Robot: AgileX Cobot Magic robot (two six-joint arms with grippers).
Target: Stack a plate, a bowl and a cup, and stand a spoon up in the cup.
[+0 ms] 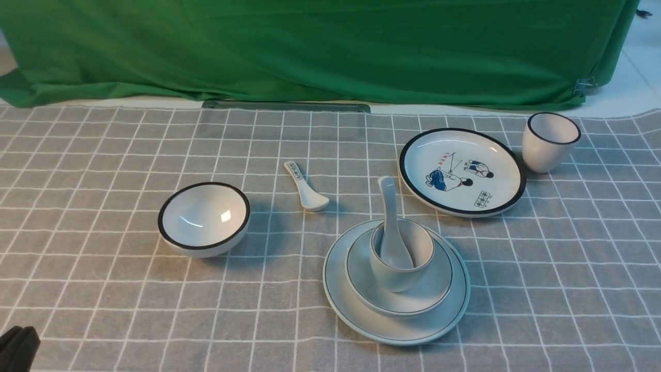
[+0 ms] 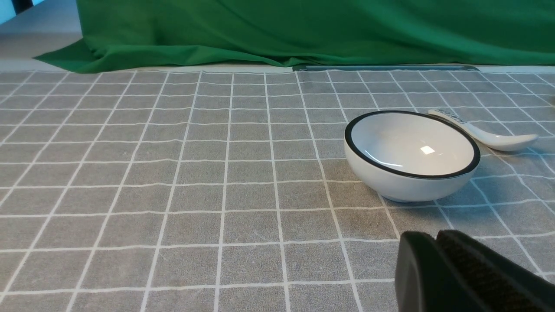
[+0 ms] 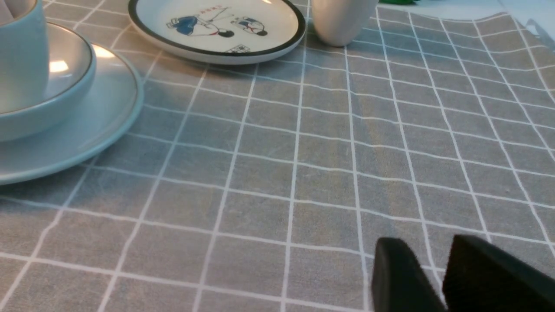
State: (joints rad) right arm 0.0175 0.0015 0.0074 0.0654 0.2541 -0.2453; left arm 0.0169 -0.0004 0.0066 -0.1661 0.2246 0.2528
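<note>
The pale plate (image 1: 356, 305) lies on the checked cloth at centre right. The shallow bowl (image 1: 431, 295) sits on it, and the cup (image 1: 398, 278) stands in the bowl. The plain white spoon (image 1: 390, 217) leans in the cup, handle up and tilted toward the far left. In the right wrist view the plate (image 3: 91, 130), bowl (image 3: 69, 73) and cup (image 3: 21, 52) show off to one side, well apart from my right gripper (image 3: 427, 245). That gripper is open with only cloth between its fingers. My left gripper (image 2: 435, 236) is shut and empty, low at the near left corner (image 1: 18, 346).
A black-rimmed bowl (image 1: 204, 218) stands at the left, close in front of my left gripper (image 2: 412, 151). A short printed spoon (image 1: 304, 188) lies mid-table. A cartoon plate (image 1: 461, 170) and a black-rimmed cup (image 1: 548, 142) are at the far right. Green cloth (image 1: 310, 46) hangs behind.
</note>
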